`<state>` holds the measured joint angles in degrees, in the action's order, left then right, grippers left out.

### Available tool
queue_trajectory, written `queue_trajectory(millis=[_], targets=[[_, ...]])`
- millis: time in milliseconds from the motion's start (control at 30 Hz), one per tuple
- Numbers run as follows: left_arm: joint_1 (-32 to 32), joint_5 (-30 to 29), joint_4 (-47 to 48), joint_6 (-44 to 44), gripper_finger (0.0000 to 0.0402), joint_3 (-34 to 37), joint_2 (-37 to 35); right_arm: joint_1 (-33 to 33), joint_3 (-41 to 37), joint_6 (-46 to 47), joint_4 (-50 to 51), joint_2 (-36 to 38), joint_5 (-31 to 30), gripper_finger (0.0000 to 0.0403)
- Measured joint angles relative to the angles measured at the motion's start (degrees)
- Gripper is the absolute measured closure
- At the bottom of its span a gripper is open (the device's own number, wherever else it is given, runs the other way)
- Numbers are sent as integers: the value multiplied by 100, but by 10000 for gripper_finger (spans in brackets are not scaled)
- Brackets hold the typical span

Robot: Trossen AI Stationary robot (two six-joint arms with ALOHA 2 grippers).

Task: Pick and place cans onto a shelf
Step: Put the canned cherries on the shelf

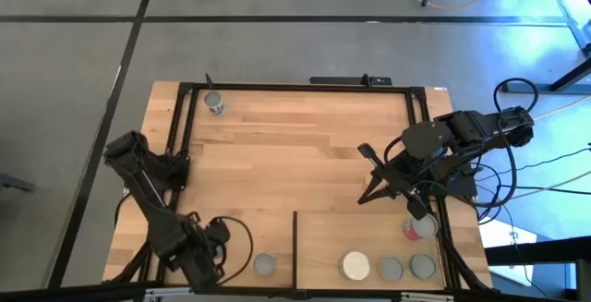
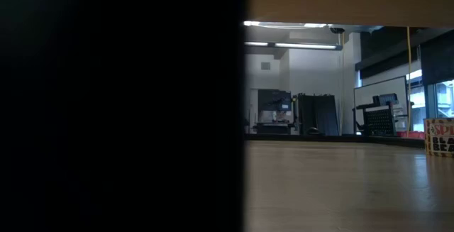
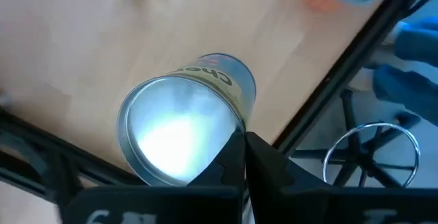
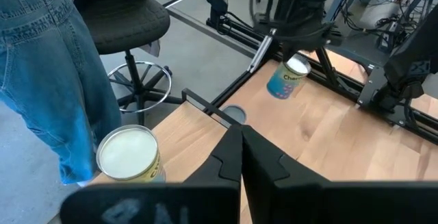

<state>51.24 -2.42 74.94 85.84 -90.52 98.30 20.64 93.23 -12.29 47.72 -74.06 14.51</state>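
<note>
My left gripper (image 4: 277, 48) is near the table's near left corner, shut on a blue-labelled can (image 4: 287, 77) that hangs above the wood; the arm hides this can in the high view. A grey-topped can (image 1: 265, 265) stands just left of the shelf's black strip (image 1: 295, 247). On the shelf (image 1: 369, 233) stand a whitish-topped can (image 1: 356, 265), two grey-topped cans (image 1: 391, 267) (image 1: 422, 265) and a can with a red-pink side (image 1: 417, 228). One more can (image 1: 214, 103) stands at the far left corner. My right gripper (image 1: 371, 175) hovers shut above the table's right half. My left gripper pinches the can's top rim (image 3: 233, 125) between its two fingertips, which come from above and point down. The can hangs tilted below the fingers, its shiny top (image 3: 174, 131) toward the wrist, lifted clear of the table.
A black frame (image 1: 175, 136) runs round the table. Beyond the table's near edge, the right wrist view shows a person in blue jeans (image 4: 41, 59) and a black stool (image 4: 126, 18). Bare wood (image 1: 286, 154) fills the table's middle.
</note>
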Motion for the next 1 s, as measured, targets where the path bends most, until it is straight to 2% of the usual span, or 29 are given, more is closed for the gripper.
queue_trajectory(millis=[133, 267, 400, 467, 700, 1000], targets=[[-267, -169, 666, -725, 401, -476, -212, 0, 0, 0, 0, 0, -20, 398], [-573, -413, 1490, -1574, 401, -1277, -230, 4, 0, 2, 2, 0, -241, 398], [-957, -447, 1498, -2611, 402, -1876, -230, 0, 0, 2, 0, 0, -304, 398], [-1150, -479, 1494, -3102, 401, -2096, -229, 3, 0, 5, 0, 0, -533, 398], [-1787, -564, 1509, -4698, 401, -2401, -230, 0, -4, 41, -25, 86, -801, 398], [-2368, -809, 1514, -6429, 401, -2723, -225, 0, -4, 487, 64, 395, -1566, 398]])
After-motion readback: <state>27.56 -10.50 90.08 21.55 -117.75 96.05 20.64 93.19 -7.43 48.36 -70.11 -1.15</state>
